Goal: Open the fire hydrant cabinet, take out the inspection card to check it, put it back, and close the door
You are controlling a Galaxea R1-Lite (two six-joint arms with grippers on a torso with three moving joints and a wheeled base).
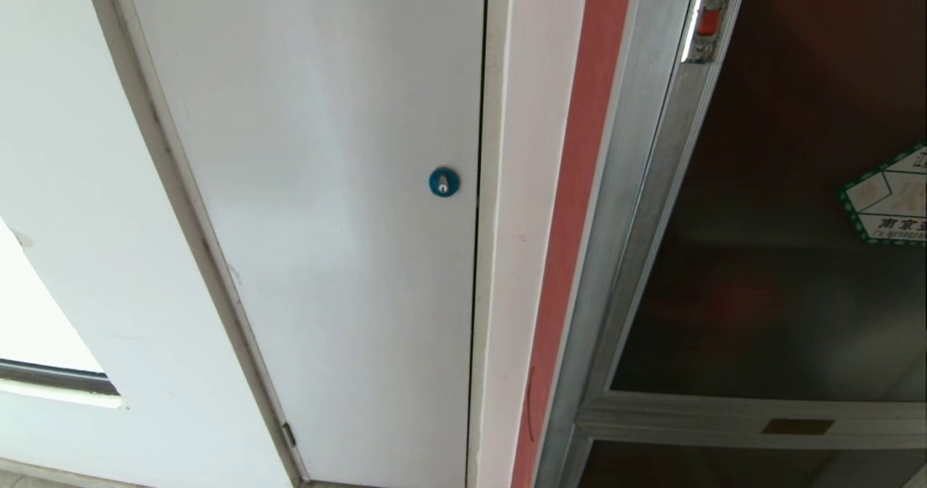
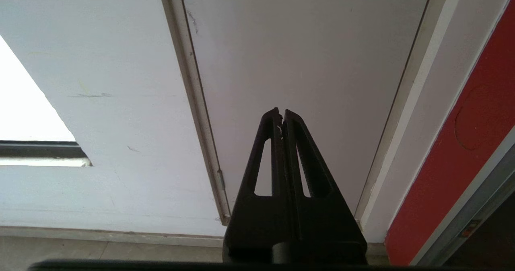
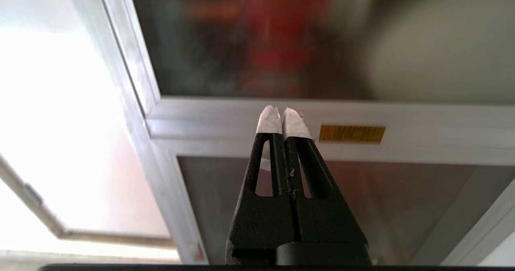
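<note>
Right gripper (image 3: pixel 282 114) jaws pressed together, empty, tips facing the door (image 3: pixel 362 114) frame rail ahead, door closed. Left gripper (image 2: pixel 281 114) likewise closed, empty, facing white panel (image 2: pixel 301 54).

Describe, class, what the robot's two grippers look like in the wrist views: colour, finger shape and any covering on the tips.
Both are matt black with two long tapering fingers, each pierced by a narrow slot. The left gripper has bare black tips. The right gripper has white tape-like wrapping around both fingertips. No cables or printed markings show on either.
</note>
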